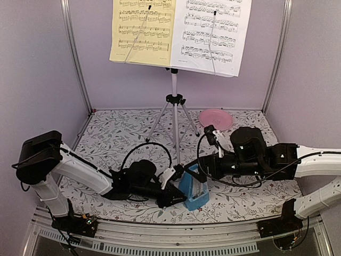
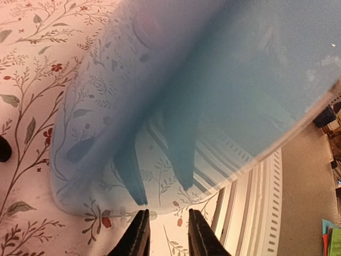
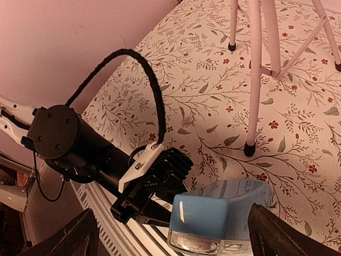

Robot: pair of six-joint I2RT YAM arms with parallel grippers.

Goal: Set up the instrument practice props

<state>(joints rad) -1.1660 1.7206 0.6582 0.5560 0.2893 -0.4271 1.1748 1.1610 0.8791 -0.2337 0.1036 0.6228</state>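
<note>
The pale music stand (image 1: 174, 101) stands on silver tripod legs at the back centre. It holds a yellow sheet (image 1: 143, 29) on the left and a white sheet (image 1: 210, 32) on the right. The blue pyramid metronome (image 1: 194, 193) stands upright near the front edge, in front of the tripod. My left gripper (image 1: 177, 198) sits low at its left side. In the left wrist view the left gripper (image 2: 168, 237) is slightly open and empty, just short of the metronome (image 2: 202, 90). My right gripper (image 3: 176, 237) is wide open, its fingers on either side of the metronome (image 3: 218, 216) without touching it.
A pink round plate (image 1: 216, 118) lies at the back right of the floral mat. A tripod leg (image 3: 250, 106) ends in a black foot just behind the metronome. The slotted front rail (image 2: 256, 213) runs close beside the left gripper. Purple walls enclose the back and sides.
</note>
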